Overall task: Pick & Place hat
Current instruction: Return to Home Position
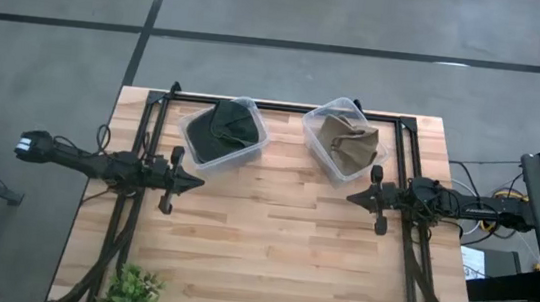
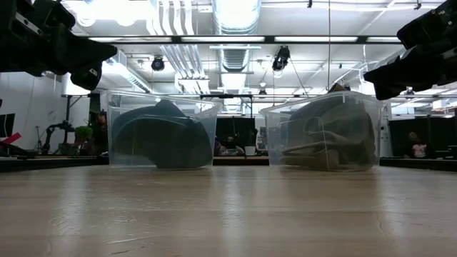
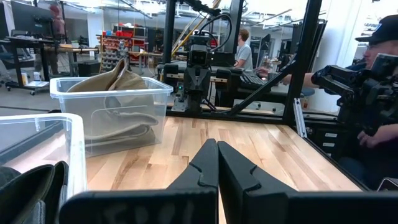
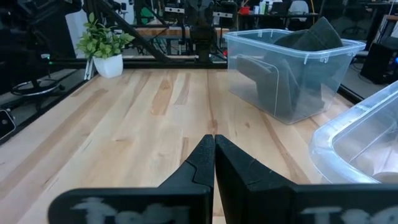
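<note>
A dark hat (image 1: pixel 224 129) lies inside the left clear bin (image 1: pixel 196 150), also seen as the dark hat (image 4: pixel 305 43) in the right wrist view. A tan hat (image 1: pixel 348 142) sits in the right clear bin (image 1: pixel 316 141), showing as the tan hat (image 3: pixel 118 81) in the left wrist view. My left gripper (image 1: pixel 196 181) hovers shut above the table, near of the left bin. My right gripper (image 1: pixel 354 195) hovers shut near of the right bin. Both touch nothing.
A small potted plant (image 1: pixel 132 290) stands at the table's near left edge. Black frame rails (image 1: pixel 285 106) run along the far edge and both sides. Bare wooden tabletop (image 1: pixel 272 232) lies between and near of the arms. A person (image 3: pixel 379 81) sits beyond the table's right side.
</note>
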Robot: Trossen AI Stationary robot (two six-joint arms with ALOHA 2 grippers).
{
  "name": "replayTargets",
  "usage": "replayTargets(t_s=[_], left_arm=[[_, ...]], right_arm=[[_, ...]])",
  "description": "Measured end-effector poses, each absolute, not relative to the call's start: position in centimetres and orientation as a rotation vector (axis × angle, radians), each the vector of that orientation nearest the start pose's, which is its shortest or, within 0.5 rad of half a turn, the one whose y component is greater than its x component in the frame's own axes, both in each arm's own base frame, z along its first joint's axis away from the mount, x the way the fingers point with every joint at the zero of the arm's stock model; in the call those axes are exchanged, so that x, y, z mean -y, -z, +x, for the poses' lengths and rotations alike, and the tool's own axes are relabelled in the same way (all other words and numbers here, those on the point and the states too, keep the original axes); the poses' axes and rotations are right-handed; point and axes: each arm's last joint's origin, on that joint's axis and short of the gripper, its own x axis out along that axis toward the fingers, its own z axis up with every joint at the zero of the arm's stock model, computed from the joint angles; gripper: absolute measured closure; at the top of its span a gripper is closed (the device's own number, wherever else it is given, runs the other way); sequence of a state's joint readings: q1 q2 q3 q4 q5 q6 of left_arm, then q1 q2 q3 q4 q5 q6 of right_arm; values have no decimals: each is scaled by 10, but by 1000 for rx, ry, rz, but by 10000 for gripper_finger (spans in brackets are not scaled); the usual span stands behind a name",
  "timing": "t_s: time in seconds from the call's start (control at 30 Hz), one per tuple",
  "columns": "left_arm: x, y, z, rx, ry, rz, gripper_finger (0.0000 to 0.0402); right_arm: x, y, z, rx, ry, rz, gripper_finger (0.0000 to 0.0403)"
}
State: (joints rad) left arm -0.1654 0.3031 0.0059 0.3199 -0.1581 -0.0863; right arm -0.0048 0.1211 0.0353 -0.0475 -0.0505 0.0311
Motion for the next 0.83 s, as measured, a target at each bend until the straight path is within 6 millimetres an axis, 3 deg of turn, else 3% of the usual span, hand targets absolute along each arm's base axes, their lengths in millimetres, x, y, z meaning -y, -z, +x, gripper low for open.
replayTargets(t_s=[0.83], left_arm=[[15, -170, 115, 22, 8, -90, 401]], right_arm=[[-1, -161, 103, -134, -44, 29, 394]])
